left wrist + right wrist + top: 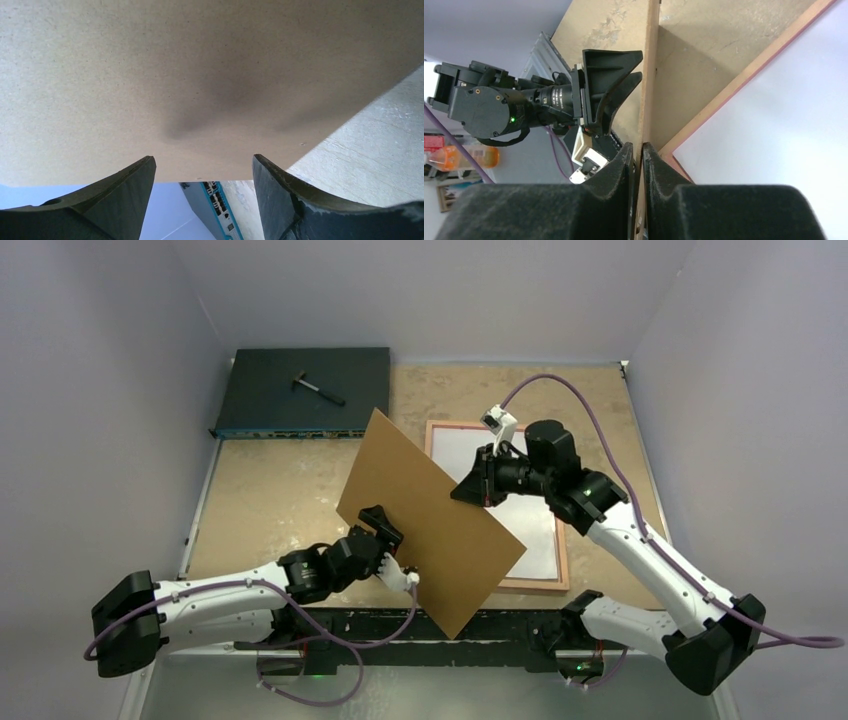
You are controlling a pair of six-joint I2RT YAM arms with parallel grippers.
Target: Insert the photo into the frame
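The tan, mottled desk (pixel 280 490) carries everything here. The largest thing above it is a flat brown rectangular backing board (pixel 430 520), held up off the surface at a steep tilt between the two arms. One corner points toward the far left and another toward the near edge.

Behind and partly under the board, on the right half of the desk, lies the large rectangular frame with a narrow pink border (pixel 540 585). It is flat, and its near-left part is hidden by the board.

Inside that border is a plain white sheet (pixel 530 530) that fills the opening. It looks to be the photo lying with its white back up, but no picture side shows to confirm this.

At the far left corner sits a dark blue-grey flat electronics box (pixel 270 390), well apart from the frame.

The right end effector (pixel 462 495) has its two fingers pressed together on the board's thin upper-right edge, pinching it. The right wrist view shows that edge running straight into the narrow slit between the pads.

The left end effector (pixel 388 525) is at the board's lower-left side with its fingers spread. In its own view the board's broad face lies just beyond the fingertips, and I cannot tell whether they touch it.

A small dark hammer-like tool (pixel 318 388) lies on top of the electronics box.
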